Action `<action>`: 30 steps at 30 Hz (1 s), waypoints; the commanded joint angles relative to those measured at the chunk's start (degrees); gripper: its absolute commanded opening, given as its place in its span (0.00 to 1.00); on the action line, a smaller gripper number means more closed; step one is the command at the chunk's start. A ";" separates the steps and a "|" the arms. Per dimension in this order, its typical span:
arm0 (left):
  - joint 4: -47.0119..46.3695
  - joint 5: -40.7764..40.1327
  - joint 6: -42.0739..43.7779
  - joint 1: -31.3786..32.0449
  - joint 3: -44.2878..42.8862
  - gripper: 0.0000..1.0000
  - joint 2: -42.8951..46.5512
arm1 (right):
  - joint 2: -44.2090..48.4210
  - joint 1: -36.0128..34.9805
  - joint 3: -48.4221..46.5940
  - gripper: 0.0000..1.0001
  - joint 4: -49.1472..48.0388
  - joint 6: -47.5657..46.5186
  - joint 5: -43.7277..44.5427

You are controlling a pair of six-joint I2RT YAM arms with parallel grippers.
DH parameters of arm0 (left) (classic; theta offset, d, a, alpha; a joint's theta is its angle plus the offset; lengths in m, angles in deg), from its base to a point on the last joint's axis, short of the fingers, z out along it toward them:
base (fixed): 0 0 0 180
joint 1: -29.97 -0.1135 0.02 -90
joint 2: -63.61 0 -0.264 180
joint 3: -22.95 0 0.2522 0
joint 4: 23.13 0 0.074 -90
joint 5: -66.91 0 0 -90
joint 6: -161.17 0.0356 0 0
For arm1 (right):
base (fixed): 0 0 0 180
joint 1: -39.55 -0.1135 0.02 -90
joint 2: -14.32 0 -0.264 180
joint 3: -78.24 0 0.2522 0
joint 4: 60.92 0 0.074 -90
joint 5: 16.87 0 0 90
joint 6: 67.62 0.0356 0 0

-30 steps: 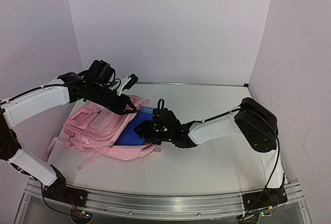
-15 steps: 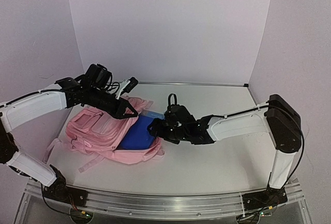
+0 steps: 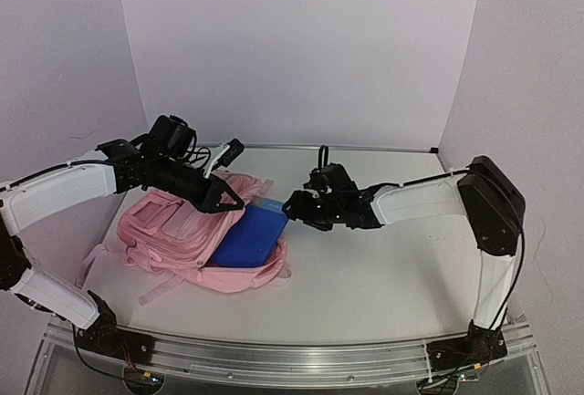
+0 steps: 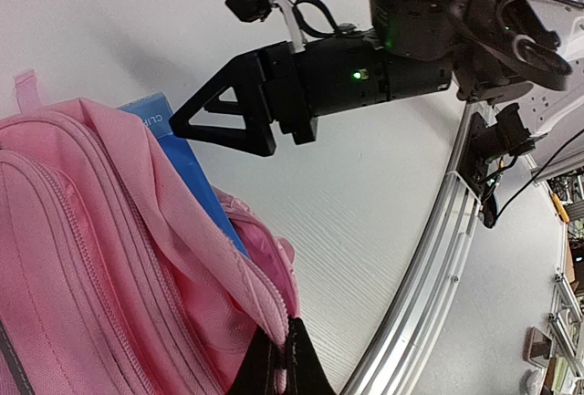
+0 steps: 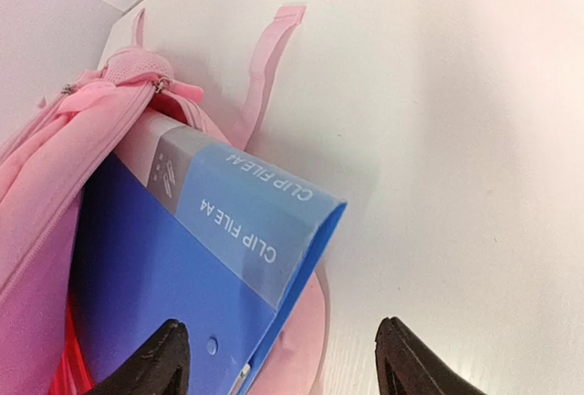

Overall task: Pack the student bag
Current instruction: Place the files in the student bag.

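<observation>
Right pincer (image 3: pixel 289 202), released and empty, has backed off the blue clip file (image 3: pixel 248 235), now partly inside the student bag (image 3: pixel 164 231) held open by the clenched left pincer (image 3: pixel 228 202); more pushing likely.

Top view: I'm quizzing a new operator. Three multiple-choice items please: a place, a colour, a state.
1. Where is the folder?
A. partly inside the backpack
B. flat on the bare table
C. lifted in the air
2. What colour is the folder?
A. red
B. blue
C. green
3. How do the right arm's jaws stand?
A. shut on the folder
B. open, holding nothing
C. shut on a strap
Answers: 1 A: one end pokes out of its opening. 2 B: its cover is blue. 3 B: they stand apart, gripping nothing.
</observation>
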 commanded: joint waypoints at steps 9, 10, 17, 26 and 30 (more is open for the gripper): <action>-8.99 6.34 2.58 0.40 -1.66 0.00 2.45 | -8.87 -1.05 -7.21 0.09 -14.13 0.83 -17.84; -8.97 6.48 2.67 0.37 -1.89 0.00 2.03 | -9.04 -1.88 -7.26 0.03 -15.72 1.65 -18.67; -8.92 8.20 3.09 0.34 -3.11 0.00 -1.38 | -15.12 -8.07 -12.41 0.00 -19.85 5.79 -20.77; -9.22 9.91 3.24 0.22 -3.76 0.00 -4.49 | -21.49 -11.49 -16.45 0.00 -24.37 10.18 -24.21; -9.41 10.27 3.15 0.25 -3.63 0.00 -5.03 | -23.46 -13.62 -18.31 0.00 -24.24 10.64 -25.16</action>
